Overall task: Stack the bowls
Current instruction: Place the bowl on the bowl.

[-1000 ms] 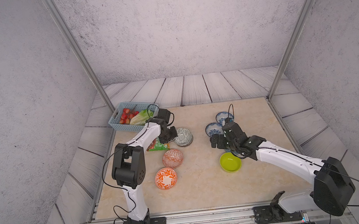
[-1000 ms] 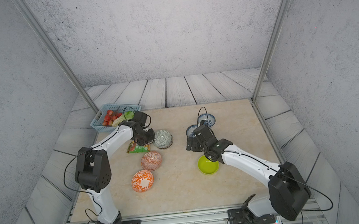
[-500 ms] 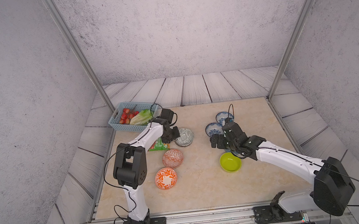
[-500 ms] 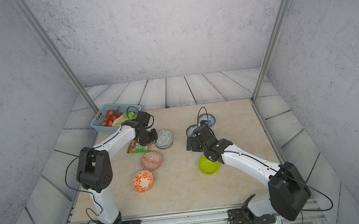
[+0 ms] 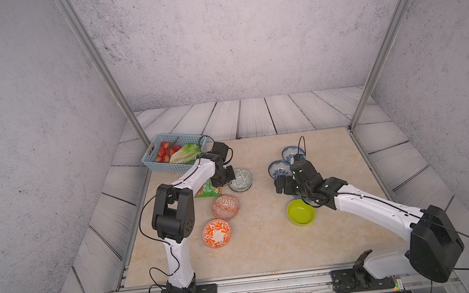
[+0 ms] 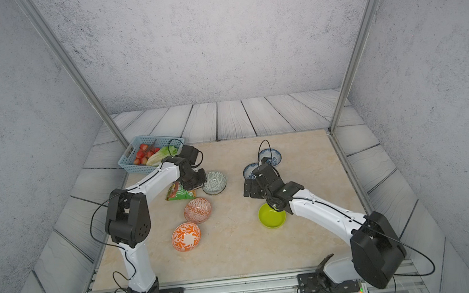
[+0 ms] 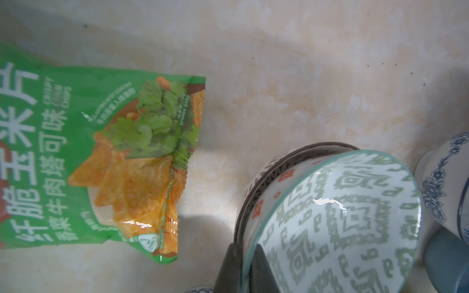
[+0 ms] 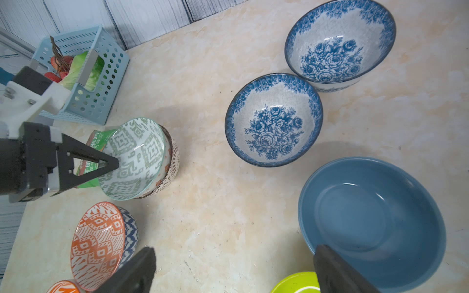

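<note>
Bowls lie spread on the surface: low in both top views, an orange floral bowl and a lime-green bowl. Mid-frame, the right gripper hangs wide open, empty, by the plain blue bowl. Left of centre, the left gripper pinches the tilted grey-green bowl by its rim. A blue floral bowl lies beyond.

Beige marble tabletop: bowls, green chip bag.

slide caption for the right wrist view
Left hand pinches the rim of the tilted green-patterned bowl; open right hand hovers near the plain blue bowl
</note>
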